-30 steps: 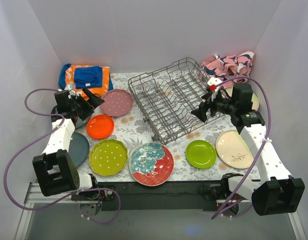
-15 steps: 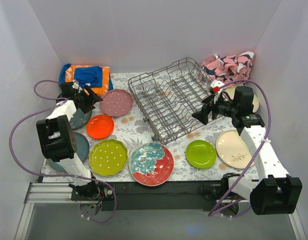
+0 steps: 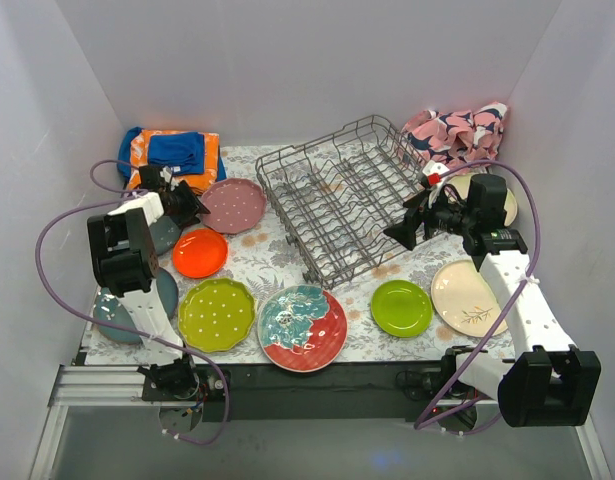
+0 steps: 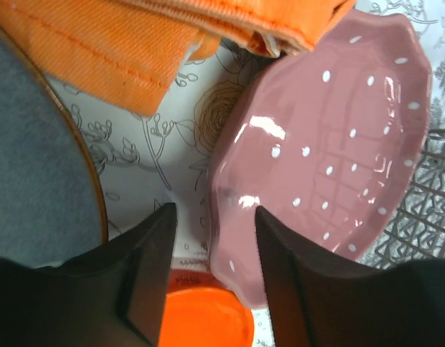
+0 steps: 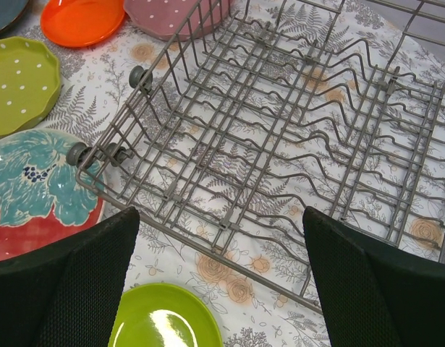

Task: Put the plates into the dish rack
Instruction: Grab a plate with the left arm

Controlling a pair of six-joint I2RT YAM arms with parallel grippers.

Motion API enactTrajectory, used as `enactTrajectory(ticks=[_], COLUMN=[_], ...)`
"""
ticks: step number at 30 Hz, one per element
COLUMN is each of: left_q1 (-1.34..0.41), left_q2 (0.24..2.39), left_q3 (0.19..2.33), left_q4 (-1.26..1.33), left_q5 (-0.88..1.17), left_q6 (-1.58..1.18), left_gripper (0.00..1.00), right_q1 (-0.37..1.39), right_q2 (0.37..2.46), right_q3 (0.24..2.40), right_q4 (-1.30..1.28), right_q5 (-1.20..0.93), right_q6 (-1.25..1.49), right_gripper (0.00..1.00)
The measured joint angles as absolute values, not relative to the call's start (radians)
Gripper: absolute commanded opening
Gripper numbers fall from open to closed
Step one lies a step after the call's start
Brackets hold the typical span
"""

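**A:** What lies around the dish rack (image 3: 345, 212) on the desk (image 3: 267, 262)?

**B:** Left of the rack is the pink dotted plate (image 3: 237, 205), with the orange plate (image 3: 199, 253) a little nearer the arm bases. In front of the rack sit the yellow-green dotted plate (image 3: 216, 314), the red-teal floral plate (image 3: 302, 327) and the lime plate (image 3: 401, 307). The cream plate (image 3: 467, 297) is front-right of it.

**A:** And the arms?

**B:** The left pincer (image 3: 192, 205) is at the pink dotted plate's edge farthest from the rack; its grip is unclear from above. The right pincer (image 3: 399, 228) hangs at the rack's right rim, fingers spread, holding nothing.

**A:** Any cloths?

**B:** The orange-blue cloths (image 3: 172, 155) lie far-left of the rack, and the pink patterned cloth (image 3: 457, 128) is past its far-right corner.
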State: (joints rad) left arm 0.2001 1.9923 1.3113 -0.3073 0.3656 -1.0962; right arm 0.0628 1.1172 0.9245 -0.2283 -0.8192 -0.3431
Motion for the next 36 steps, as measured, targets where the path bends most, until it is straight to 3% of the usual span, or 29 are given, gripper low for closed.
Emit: enactTrajectory(ticks=[9, 14, 27, 32, 36], left_q1=[0.175, 0.179, 0.212, 0.276, 0.321], left_q2=[2.047, 2.049, 1.906, 1.839, 1.789], left_q3=[1.375, 1.375, 1.268, 1.238, 1.217], left_q4=[-0.318, -0.318, -0.341, -0.336, -0.332], left_q5=[0.312, 0.309, 0.276, 0.347, 0.406], left_q6=[-1.089, -1.089, -1.102, -1.135, -1.166], left_gripper=[0.20, 0.00, 0.00, 0.00, 0.00], right_q1=[0.052, 0.047, 0.046, 0.065, 0.186], right_q2=[1.118, 1.118, 1.124, 1.245, 1.333], right_q3=[0.918, 0.918, 0.918, 0.974, 1.081], right_q4=[-0.227, -0.227, -0.228, -0.245, -0.298], right_q5=[-0.827, -0.834, -0.887, -0.949, -0.928], right_q6=[-0.340, -0.339, -0.320, -0.292, -0.323], right_gripper=[0.98, 0.98, 0.97, 0.96, 0.96])
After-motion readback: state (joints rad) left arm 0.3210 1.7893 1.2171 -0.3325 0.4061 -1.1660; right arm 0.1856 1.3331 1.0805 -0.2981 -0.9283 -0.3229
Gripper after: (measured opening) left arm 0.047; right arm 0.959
